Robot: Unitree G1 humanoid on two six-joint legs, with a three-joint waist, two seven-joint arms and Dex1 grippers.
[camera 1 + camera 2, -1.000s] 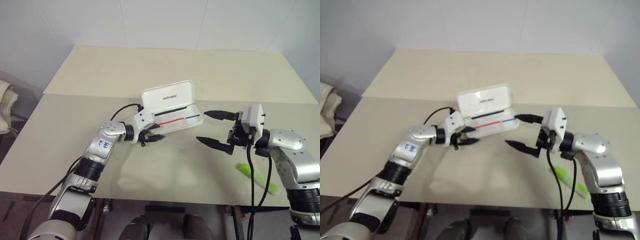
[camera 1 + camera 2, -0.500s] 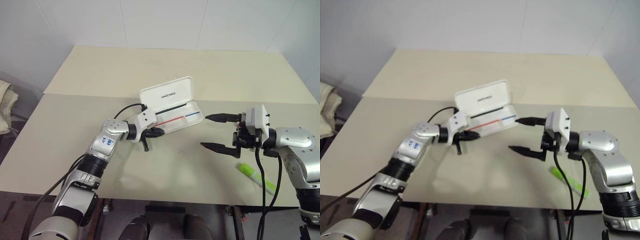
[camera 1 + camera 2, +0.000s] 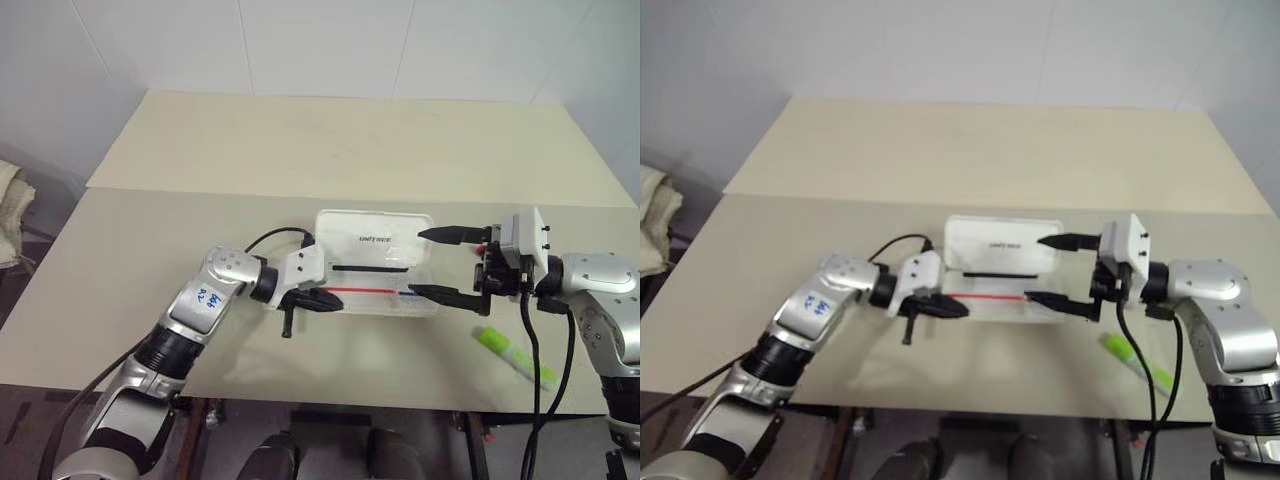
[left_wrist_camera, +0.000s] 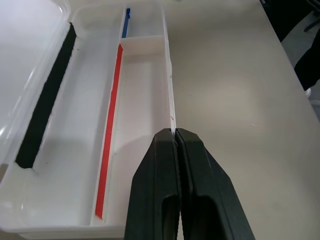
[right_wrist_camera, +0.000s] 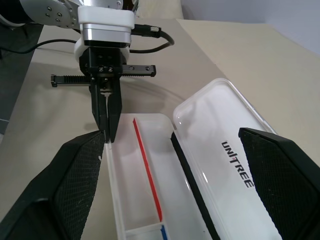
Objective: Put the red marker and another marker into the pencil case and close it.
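The white pencil case (image 3: 375, 240) lies open at mid-table, lid tilted back, with a thin red-and-blue stripe (image 3: 365, 290) in its tray and a black strip along the hinge. My left gripper (image 3: 322, 297) is shut on the tray's thin front wall (image 4: 171, 100) at the case's left end. At the case's right end my right gripper (image 3: 416, 262) is open, one finger over the lid and one at the tray's front. The other marker, a lime-green highlighter (image 3: 517, 355), lies on the table toward the front right, below my right wrist. The red marker is mostly hidden behind my right gripper.
The beige table (image 3: 200, 220) has a seam across it, with a second board (image 3: 330, 130) behind. Black cables loop from both wrists. A pale cloth (image 3: 12, 210) lies off the table's far left. The front edge runs just below the highlighter.
My left gripper closed on the case's front wall and pulled it toward the front and rightward, swinging it round. Its right end now sits between my right gripper's open fingers. The right arm barely moved.
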